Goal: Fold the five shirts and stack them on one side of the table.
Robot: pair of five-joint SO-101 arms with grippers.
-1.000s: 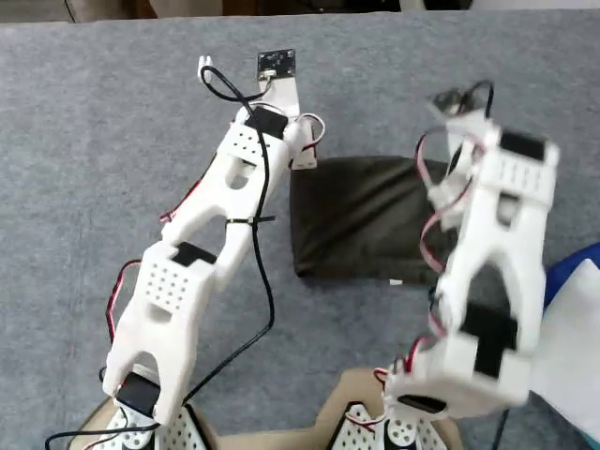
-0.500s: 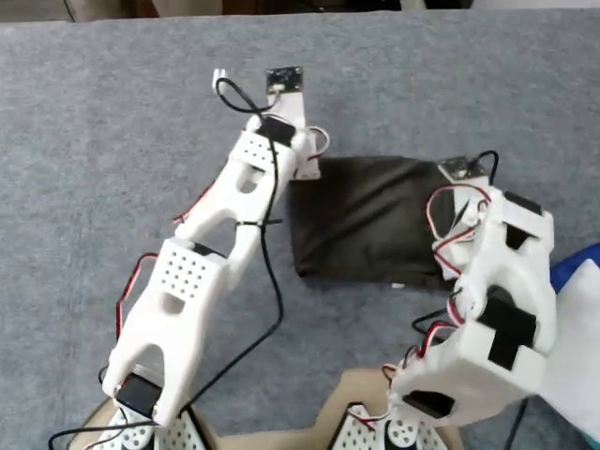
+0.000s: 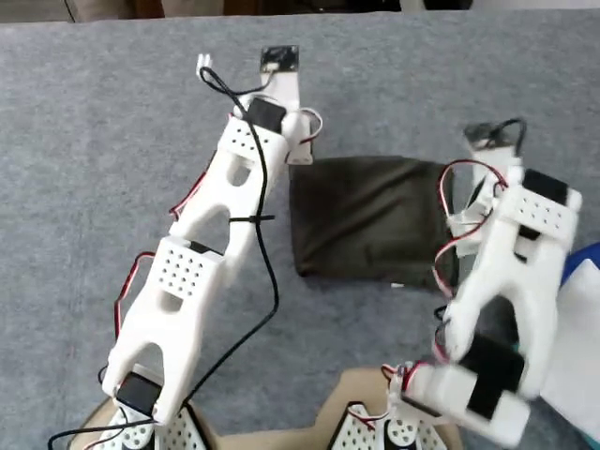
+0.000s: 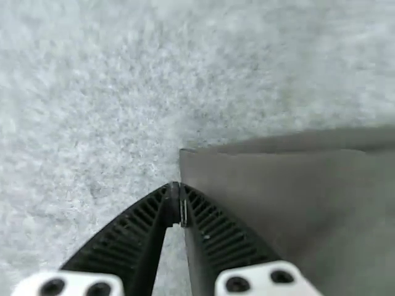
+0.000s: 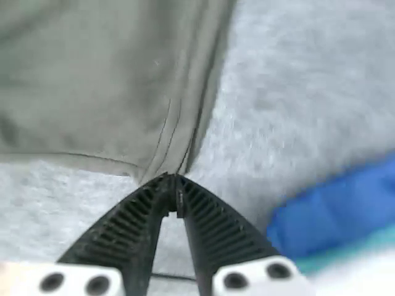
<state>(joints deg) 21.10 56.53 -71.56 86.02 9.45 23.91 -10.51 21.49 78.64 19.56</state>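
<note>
Dark olive folded cloth shirt (image 3: 370,216), flat on the grey felt-covered table (image 3: 94,141), between the two white arms. Left gripper (image 4: 179,206) clenched, tips pressed together, poised just beside the shirt's edge near one corner. Right gripper (image 5: 177,200) likewise clenched tip to tip, over another corner of the shirt. Bright blue cloth (image 5: 333,213) near that corner, apart from the shirt
</note>
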